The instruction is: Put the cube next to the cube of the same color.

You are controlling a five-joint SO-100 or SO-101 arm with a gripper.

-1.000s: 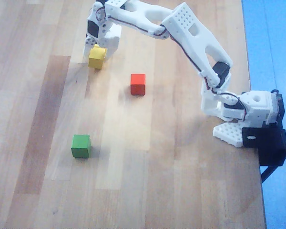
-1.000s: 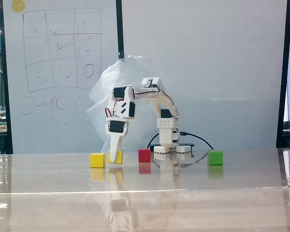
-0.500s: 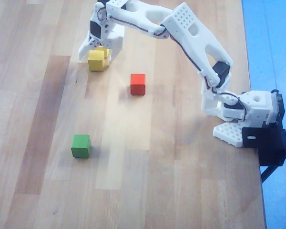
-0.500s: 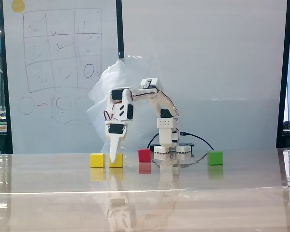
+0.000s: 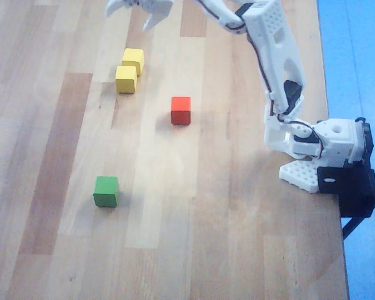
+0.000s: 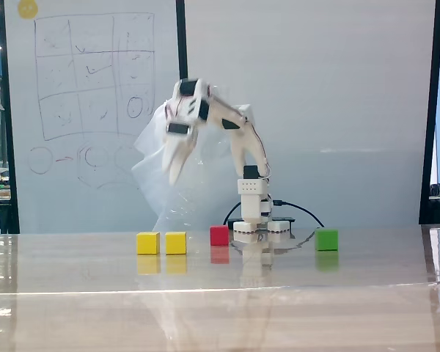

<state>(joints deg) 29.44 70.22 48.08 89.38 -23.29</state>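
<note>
In the fixed view, two small yellow wooden cubes sit side by side on the shiny wooden surface: the left yellow cube and the right yellow cube, just beside each other. The white pincer hangs high above them, released and holding nothing. Farther right sit a small red cube and a small green cube.

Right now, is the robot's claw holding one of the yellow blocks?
No. In the fixed view the gripper hangs empty, high above the table, while both yellow cubes sit on the wood side by side.
</note>
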